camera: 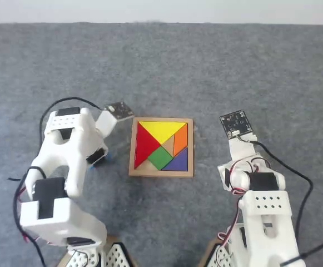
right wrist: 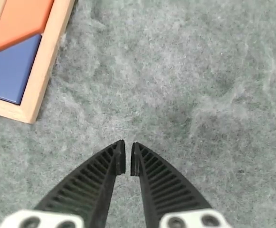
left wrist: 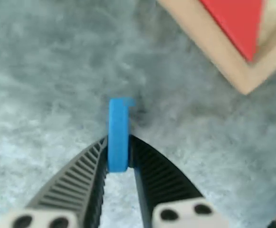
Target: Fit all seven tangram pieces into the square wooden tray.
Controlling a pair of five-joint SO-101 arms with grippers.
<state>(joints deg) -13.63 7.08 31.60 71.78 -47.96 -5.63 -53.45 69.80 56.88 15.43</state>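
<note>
The square wooden tray [camera: 133,146] lies in the middle of the grey carpet, holding a yellow triangle [camera: 161,131], a red triangle [camera: 145,147], an orange piece [camera: 180,142], a green square [camera: 160,158] and a dark blue triangle [camera: 178,162]. My left gripper [left wrist: 119,151] is shut on a thin light blue piece [left wrist: 118,133], held on edge just over the carpet, left of the tray's corner [left wrist: 242,78]. In the high view that piece [camera: 107,157] peeks out beside the left arm. My right gripper [right wrist: 128,156] is shut and holds nothing, over carpet right of the tray [right wrist: 38,83].
Grey carpet [camera: 205,67] covers the whole table. The left arm's body [camera: 66,161] stands close to the tray's left side, the right arm [camera: 250,183] to its right. A pale wall edge runs along the far side.
</note>
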